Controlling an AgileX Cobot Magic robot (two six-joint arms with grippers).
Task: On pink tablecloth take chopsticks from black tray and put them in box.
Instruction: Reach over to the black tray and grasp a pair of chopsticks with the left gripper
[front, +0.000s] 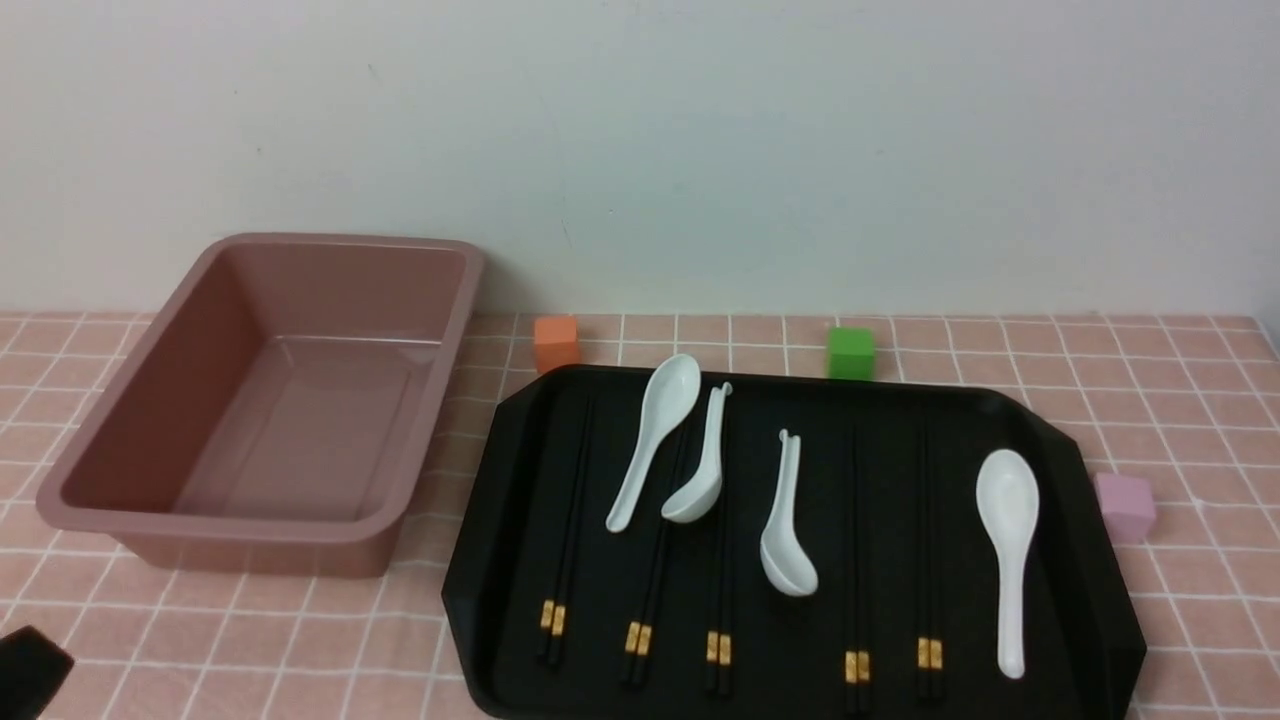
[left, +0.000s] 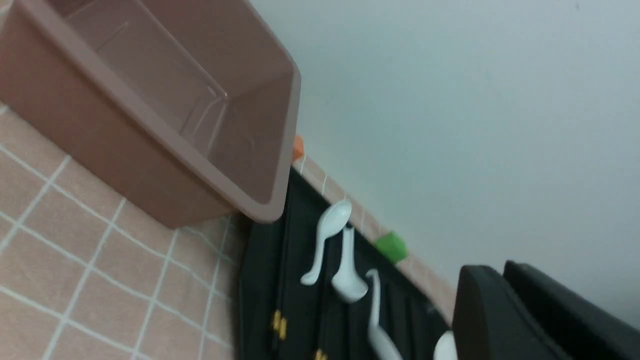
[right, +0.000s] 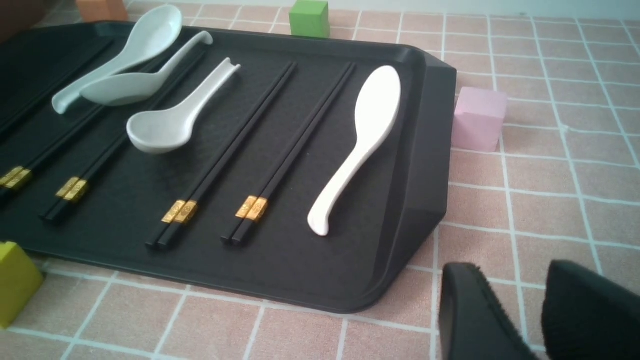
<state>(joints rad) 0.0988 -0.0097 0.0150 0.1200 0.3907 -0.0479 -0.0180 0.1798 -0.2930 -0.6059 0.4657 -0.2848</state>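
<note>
Several pairs of black chopsticks (front: 928, 560) with gold bands lie lengthwise in the black tray (front: 490, 580) on the pink tablecloth (front: 300, 640). They also show in the right wrist view (right: 291, 150). The empty pink box (front: 230, 525) stands left of the tray. My left gripper (left: 500, 270) is shut and empty, raised at the front left, near the box's (left: 150, 125) front; only its tip (front: 30, 670) shows in the front view. My right gripper (right: 520, 280) is open and empty, over the cloth by the tray's (right: 425, 150) front right corner.
Several white spoons (front: 1008, 550) lie in the tray among the chopsticks, some across them. Small cubes sit around the tray: orange (front: 556, 343), green (front: 851, 352), pink (front: 1124, 506) and yellow (right: 15, 282). A white wall runs behind the table.
</note>
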